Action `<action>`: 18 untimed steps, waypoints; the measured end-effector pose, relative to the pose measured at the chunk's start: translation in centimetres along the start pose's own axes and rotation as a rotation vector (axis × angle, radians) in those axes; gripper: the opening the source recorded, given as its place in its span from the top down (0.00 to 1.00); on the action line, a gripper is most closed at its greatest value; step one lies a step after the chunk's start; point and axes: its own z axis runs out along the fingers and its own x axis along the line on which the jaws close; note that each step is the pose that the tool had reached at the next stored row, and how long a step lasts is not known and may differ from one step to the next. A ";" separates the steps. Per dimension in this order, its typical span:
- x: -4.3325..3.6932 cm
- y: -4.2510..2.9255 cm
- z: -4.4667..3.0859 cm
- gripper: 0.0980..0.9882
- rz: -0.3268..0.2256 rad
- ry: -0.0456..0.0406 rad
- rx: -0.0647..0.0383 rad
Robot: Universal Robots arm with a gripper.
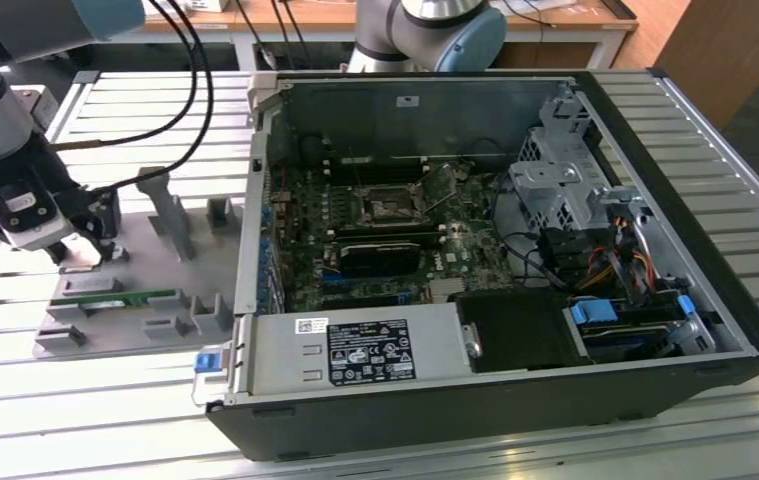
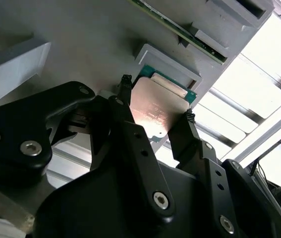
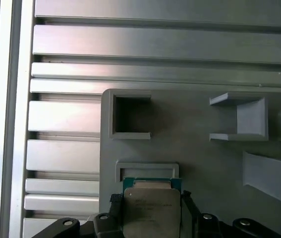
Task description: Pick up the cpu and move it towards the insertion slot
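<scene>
The cpu (image 2: 159,106) is clamped by opposite edges between the black jaws of the gripper (image 2: 157,99), partly over a grey square holder (image 3: 146,167) on the grey fixture plate (image 1: 132,265). Farther across the slatted tabletop (image 1: 739,250), the insertion slot (image 1: 390,207) is seen inside the open computer case (image 1: 486,400), well apart from the cpu.

**Two barriers on the way across, open air above**

The pincer (image 2: 157,99) clamps the cpu (image 2: 155,109) by two edges, just beside the raised rim of its grey holder (image 3: 147,167). Toward the insertion slot (image 1: 390,207), tall grey posts (image 1: 166,212) rise from the plate (image 1: 139,262), then comes the open case's side wall (image 1: 258,190). Above both, the air is open. Inside the case, a long black block (image 1: 376,257) lies near the slot, and a drive cage (image 1: 559,180) stands on the exterior view's right.
</scene>
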 end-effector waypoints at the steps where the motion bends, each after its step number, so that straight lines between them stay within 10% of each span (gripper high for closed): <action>1: 0.00 0.01 -0.23 0.50 0.000 0.0001 0.000; 18: -0.01 0.10 -3.21 0.50 0.001 0.0000 0.000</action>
